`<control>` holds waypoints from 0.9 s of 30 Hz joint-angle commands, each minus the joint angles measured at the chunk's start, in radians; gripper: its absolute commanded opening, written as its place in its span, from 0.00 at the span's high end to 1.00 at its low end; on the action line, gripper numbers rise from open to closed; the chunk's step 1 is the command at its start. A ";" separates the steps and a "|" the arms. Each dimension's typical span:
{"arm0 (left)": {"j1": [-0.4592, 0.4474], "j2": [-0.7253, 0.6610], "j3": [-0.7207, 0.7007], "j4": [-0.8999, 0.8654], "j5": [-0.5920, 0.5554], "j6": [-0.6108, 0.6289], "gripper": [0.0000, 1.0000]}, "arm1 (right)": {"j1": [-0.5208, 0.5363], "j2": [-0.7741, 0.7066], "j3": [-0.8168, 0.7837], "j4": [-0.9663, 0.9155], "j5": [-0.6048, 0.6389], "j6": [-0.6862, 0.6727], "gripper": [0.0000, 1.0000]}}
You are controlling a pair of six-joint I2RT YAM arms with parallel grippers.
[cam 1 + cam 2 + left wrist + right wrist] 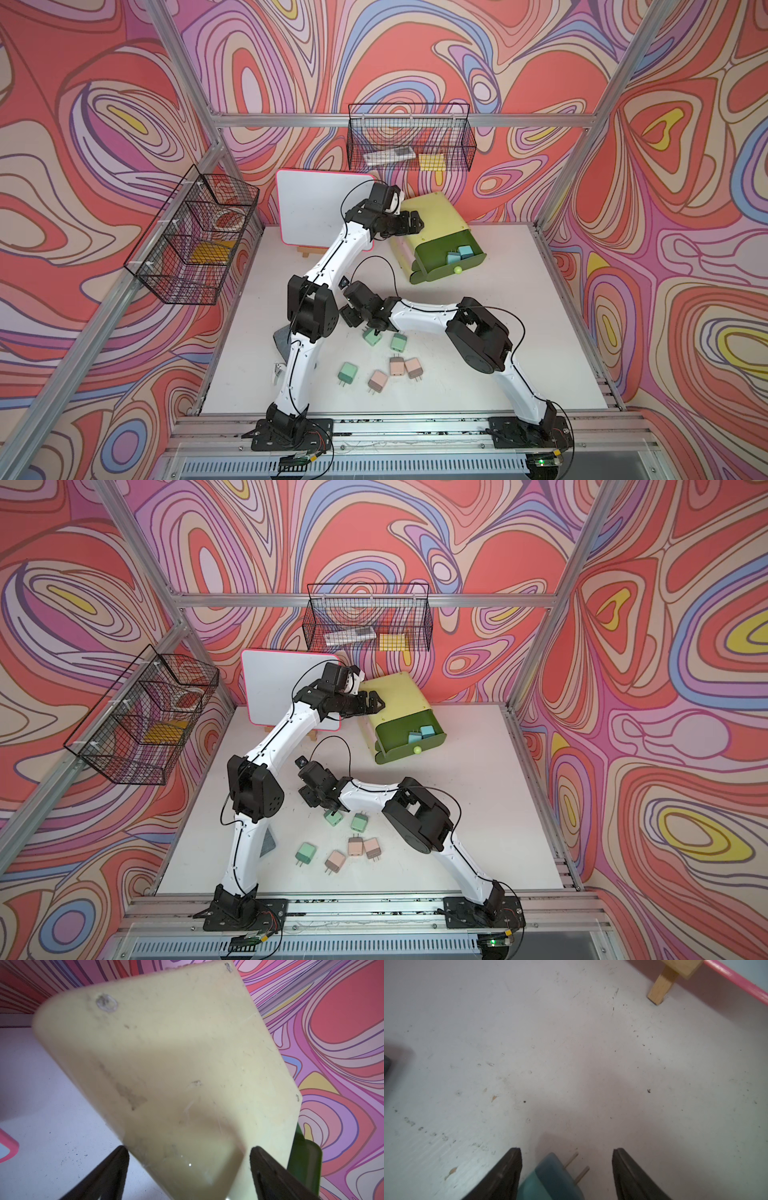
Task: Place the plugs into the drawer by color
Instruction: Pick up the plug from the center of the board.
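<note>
The right claw point(566, 1149) is open, with its fingers near a green plug point(550, 1177) that lies on the white bench point(519, 332). A second green plug point(398, 343) is just beside it, and a third green plug point(346, 372) is nearer the front. Three pink plugs point(397, 366) lie close together on the bench. Blue plugs point(457, 254) sit in the open drawer point(432, 261) of the yellow chest point(440, 216). The left claw point(409, 222) is spread wide over the chest's top edge. It does not squeeze.
</note>
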 commanded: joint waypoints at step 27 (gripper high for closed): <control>-0.006 -0.048 0.020 0.006 0.000 0.013 0.09 | 0.019 -0.058 0.007 -0.165 0.012 0.117 0.29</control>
